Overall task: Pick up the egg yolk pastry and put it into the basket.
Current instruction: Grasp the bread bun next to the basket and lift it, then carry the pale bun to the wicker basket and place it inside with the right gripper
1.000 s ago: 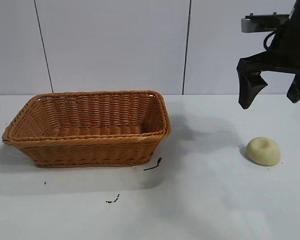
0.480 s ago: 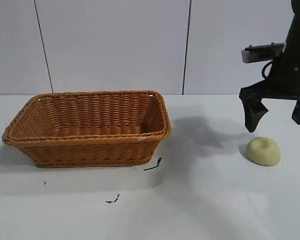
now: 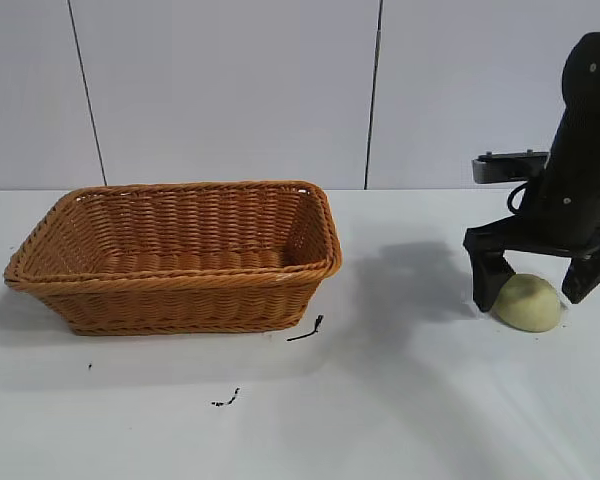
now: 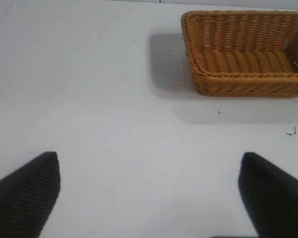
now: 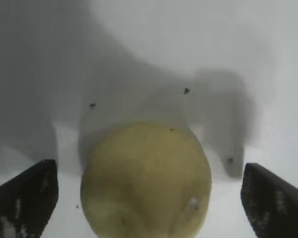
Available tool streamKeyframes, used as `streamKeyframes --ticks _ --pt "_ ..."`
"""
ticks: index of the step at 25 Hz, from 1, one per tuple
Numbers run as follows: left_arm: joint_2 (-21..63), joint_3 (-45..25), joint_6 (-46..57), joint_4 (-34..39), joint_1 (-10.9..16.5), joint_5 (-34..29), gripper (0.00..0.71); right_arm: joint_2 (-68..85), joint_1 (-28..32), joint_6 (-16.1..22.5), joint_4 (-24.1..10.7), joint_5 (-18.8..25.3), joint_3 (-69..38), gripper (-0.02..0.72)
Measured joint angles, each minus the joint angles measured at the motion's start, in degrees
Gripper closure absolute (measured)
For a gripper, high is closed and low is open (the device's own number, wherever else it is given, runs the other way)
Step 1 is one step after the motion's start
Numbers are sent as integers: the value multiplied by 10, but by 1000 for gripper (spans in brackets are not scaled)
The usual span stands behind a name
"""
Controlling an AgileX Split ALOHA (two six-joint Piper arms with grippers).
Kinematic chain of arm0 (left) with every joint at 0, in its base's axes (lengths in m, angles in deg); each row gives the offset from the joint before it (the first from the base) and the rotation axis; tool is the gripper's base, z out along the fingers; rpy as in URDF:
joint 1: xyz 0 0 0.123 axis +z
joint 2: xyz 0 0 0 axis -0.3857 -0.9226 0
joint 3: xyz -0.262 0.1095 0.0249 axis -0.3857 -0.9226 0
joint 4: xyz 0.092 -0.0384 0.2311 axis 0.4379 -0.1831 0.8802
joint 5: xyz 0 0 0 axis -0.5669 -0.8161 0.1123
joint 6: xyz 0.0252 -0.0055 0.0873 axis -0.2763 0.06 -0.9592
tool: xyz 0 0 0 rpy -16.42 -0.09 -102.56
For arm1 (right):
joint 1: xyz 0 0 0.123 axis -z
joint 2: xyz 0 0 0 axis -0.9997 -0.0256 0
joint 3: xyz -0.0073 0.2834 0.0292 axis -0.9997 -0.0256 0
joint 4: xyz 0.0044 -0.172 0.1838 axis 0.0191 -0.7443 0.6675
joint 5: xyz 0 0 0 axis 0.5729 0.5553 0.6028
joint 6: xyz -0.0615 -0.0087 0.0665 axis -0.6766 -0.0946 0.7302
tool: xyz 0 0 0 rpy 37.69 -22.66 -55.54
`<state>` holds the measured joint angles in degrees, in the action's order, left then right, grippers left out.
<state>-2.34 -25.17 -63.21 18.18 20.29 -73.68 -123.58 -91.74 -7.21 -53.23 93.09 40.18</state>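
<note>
The egg yolk pastry [image 3: 528,302], a small pale yellow-green dome, lies on the white table at the right. My right gripper [image 3: 536,288] is open and lowered around it, one finger on each side, apart from it. In the right wrist view the pastry [image 5: 146,181] sits between the two fingers [image 5: 27,198], with gaps on both sides. The basket [image 3: 175,255], large orange-brown wicker, stands empty at the left. It also shows in the left wrist view [image 4: 246,52]. My left gripper [image 4: 149,198] is open and empty over bare table, off to the basket's side.
Small dark scraps [image 3: 307,330] lie on the table in front of the basket and nearer the front edge [image 3: 226,400]. A white panelled wall stands behind the table.
My right gripper has come down from above the pastry to table level, fingers now on either side of it. The pastry and the basket have not moved.
</note>
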Motion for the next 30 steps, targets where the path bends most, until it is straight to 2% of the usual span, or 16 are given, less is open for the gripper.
streamKeyframes --ticks 4,7,11,19,25,30 --pt "0 0 0 0 0 0 14 1 0 0 2 12 4 541" --pt "0 0 0 0 0 0 14 11 0 0 2 23 6 635" --pt "0 0 0 0 0 0 14 42 0 -4 -3 78 39 659" --pt "0 0 0 0 0 0 14 103 0 -8 -4 216 180 661" --pt "0 0 0 0 0 0 14 103 -8 -8 -3 245 253 661" --pt "0 0 0 0 0 0 14 85 -58 -8 -3 272 326 661"
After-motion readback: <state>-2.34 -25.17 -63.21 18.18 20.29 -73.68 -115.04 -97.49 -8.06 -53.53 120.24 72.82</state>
